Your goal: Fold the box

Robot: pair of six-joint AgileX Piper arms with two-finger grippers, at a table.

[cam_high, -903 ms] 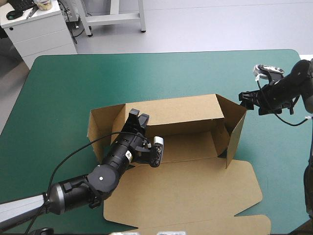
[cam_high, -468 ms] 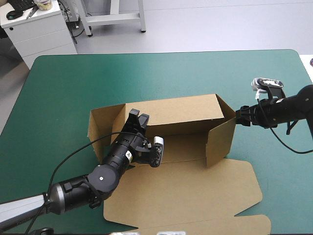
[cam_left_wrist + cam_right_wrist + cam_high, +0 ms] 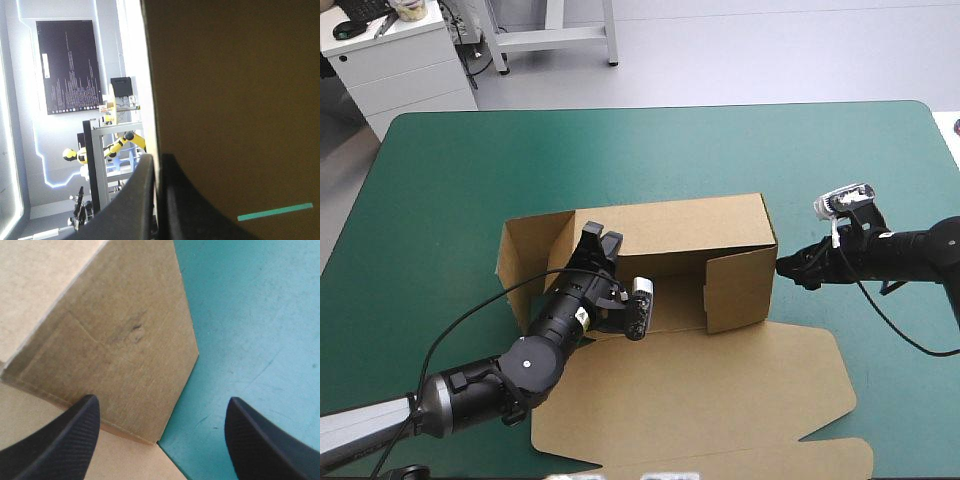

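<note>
The brown box [image 3: 670,225] lies mid-table with its back wall raised and its lid [image 3: 720,390] flat toward the near edge. My left gripper [image 3: 600,243] reaches in from the near left and is shut on the top edge of the back wall, whose board [image 3: 240,100] fills the right half of the left wrist view with my left gripper [image 3: 159,167] pinching it. The right side flap [image 3: 740,285] stands turned inward across the box's right end. My right gripper [image 3: 787,268] is open just outside that flap, the flap's outer face [image 3: 120,355] close ahead of my right gripper [image 3: 162,401].
The left side flap [image 3: 525,255] stands angled outward at the box's left end. Bare teal-green cover [image 3: 620,150] stretches from the box to the far edge and on both sides. The lid's front tab [image 3: 770,462] reaches the table's near edge.
My right gripper has moved left, and the right side flap has swung from pointing outward to standing across the box's right end. The left gripper has held still on the back wall.
</note>
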